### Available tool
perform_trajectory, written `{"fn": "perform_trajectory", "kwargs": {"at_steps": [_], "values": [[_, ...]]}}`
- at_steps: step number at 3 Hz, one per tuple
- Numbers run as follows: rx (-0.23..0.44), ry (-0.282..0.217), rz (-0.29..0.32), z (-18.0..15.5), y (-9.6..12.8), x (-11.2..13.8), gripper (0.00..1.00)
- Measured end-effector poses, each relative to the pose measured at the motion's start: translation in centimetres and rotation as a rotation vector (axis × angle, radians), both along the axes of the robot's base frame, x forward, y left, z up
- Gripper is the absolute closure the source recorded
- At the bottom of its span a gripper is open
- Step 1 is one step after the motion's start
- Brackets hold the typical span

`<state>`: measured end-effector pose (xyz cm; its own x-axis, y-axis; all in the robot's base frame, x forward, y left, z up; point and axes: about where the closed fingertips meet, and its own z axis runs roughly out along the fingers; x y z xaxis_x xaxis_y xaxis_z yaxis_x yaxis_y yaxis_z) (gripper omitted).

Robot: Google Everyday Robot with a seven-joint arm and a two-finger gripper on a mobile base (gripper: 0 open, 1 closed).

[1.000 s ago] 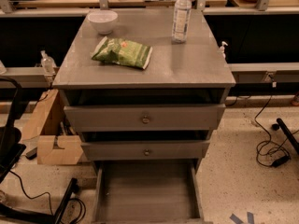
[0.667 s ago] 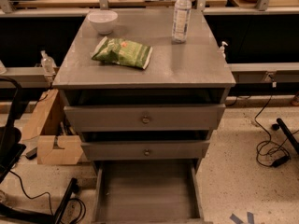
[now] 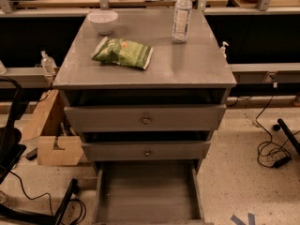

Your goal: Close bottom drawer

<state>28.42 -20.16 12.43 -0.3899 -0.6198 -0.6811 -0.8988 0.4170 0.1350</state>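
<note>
Bottom drawer [image 3: 147,196] pulled far out at the foot of the table [image 3: 192,67]; layout matches the frame 1.0 s ago, nothing shifted.

The drawer's long tray runs to the lower edge of the camera view, showing only its plain grey floor between two side walls. Above it, the middle drawer [image 3: 187,151] and top drawer [image 3: 187,118] each stand slightly out, with a dark gap over each front; their insides are hidden. On the table: white bowl [image 3: 103,21] at back left, green snack bag [image 3: 123,53] lying flat in front of it, water bottle [image 3: 182,15] upright at back right. Cardboard box [image 3: 58,150] on the floor beside the table's left side. Gripper is outside the view; its state cannot be told.
</note>
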Motion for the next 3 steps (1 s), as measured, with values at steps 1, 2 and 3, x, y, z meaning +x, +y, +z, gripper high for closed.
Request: {"fn": "perform_trajectory", "kwargs": {"at_steps": [1,2,3], "values": [[-0.017,0.006,0.009,-0.4,0.8,-2.0,1.00],[-0.006,-0.033,0.048,-0.7,2.5,-0.6,1.00],[0.012,-0.088,0.083,-0.8,3.9,3.0,1.00]]}}
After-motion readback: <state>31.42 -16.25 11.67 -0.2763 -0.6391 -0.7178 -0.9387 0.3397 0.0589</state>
